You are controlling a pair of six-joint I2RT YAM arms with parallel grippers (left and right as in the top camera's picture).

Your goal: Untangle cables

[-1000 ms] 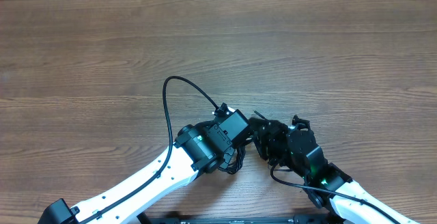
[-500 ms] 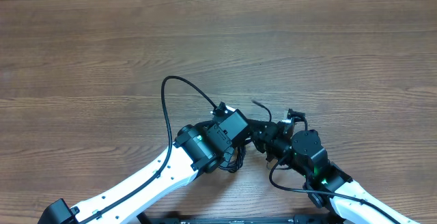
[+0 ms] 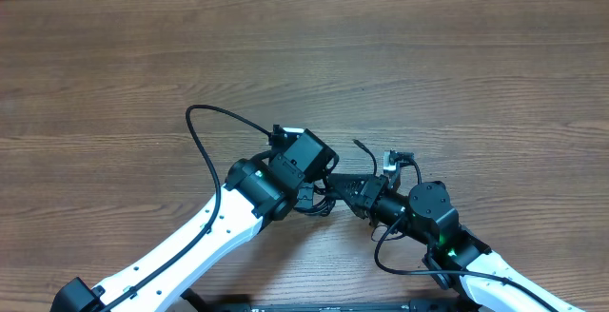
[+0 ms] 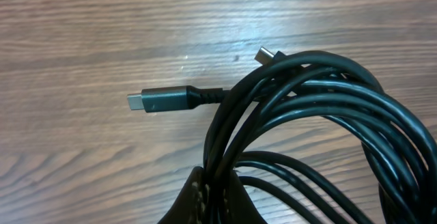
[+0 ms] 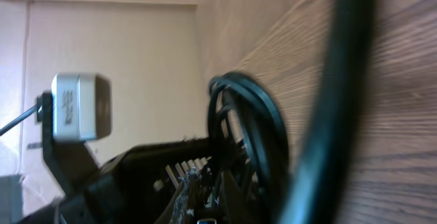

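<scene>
Black cord, thin, many turns: the cables (image 4: 321, 108) were bunched in one coil, strands lying over and across each other, held up above the wooden table (image 3: 457, 65) between your two arms.

Progress, as a judgement: the untangling had barely begun. One dark plug (image 4: 153, 100) with a silver tip stuck out free beside the coil. A second plug tip (image 4: 266, 53) showed at the coil's upper edge. In the overhead view a short tail (image 3: 361, 147) poked out toward the far side. No cord lay apart from the rest, so all the separating was left to do.

Your left gripper (image 3: 322, 181) had its jaws closed on the coil. Its wrist view showed a finger (image 4: 205, 200) at the bottom edge with strands running straight into it.

Your right gripper (image 3: 363, 196) was closed too, right against the other side of the bunch. A blurred thick strand crossed its wrist view close up, so you probably had one strand pinched, though the contact itself was not clear.

The coil sat between both grippers, touching each.
</scene>
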